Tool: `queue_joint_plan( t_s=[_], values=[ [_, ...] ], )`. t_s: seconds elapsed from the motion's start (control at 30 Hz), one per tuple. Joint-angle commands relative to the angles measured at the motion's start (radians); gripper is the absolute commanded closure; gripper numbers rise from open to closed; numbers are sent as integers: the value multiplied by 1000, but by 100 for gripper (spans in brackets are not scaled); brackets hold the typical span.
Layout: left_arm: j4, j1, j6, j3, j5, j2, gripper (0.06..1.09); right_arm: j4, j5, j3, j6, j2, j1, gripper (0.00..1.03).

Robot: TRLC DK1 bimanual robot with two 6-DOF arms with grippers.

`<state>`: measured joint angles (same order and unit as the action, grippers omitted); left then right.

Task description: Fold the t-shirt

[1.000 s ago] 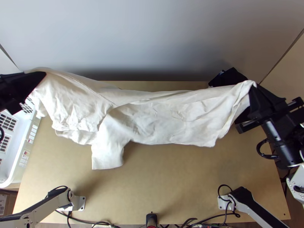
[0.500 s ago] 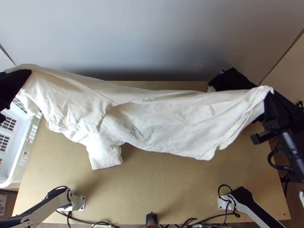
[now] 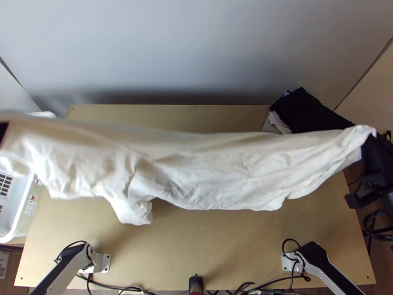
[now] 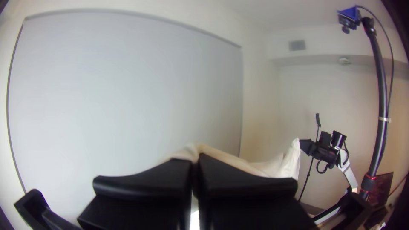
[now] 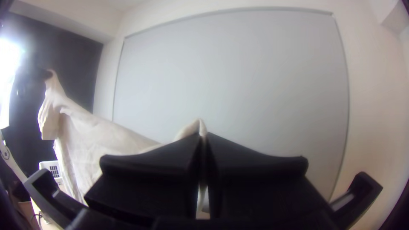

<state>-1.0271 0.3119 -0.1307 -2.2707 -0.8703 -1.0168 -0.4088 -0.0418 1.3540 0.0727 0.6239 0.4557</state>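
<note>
The white shirt (image 3: pixel 206 169) hangs stretched and creased above the table (image 3: pixel 206 246) — the left gripper (image 3: pixel 2 132) pinches one upper corner, the right gripper (image 3: pixel 372 142) pinches the other — its lower edge drooping unevenly.

Apparently a robotics lab: arm bases (image 3: pixel 103 262) on a wooden table (image 3: pixel 206 241), trailing cables (image 3: pixel 105 285), a tall black pole (image 4: pixel 382 96).

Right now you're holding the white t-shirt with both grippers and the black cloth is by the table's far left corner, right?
Not quite: the top view shows the black cloth by the table's far right corner. The white t-shirt is held by the left gripper and the right gripper.
</note>
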Motion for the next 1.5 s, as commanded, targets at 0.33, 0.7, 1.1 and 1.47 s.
queue_joint_plan(
  t_s=[0.33, 0.7, 1.1, 1.47],
  values=[
    [-39, 55, 3, 11, -2, 158, 105, -211, 10, 102, -60, -62, 6, 100],
    [-64, 41, 54, 458, -7, 227, 105, -329, 36, -78, -122, -187, 5, 100],
    [114, 33, 82, 777, -6, 182, 105, -216, 37, -319, -105, -201, 11, 100],
    [303, -122, 106, 990, 145, 101, 105, -13, 37, -493, -109, -105, 12, 100]
  ],
)
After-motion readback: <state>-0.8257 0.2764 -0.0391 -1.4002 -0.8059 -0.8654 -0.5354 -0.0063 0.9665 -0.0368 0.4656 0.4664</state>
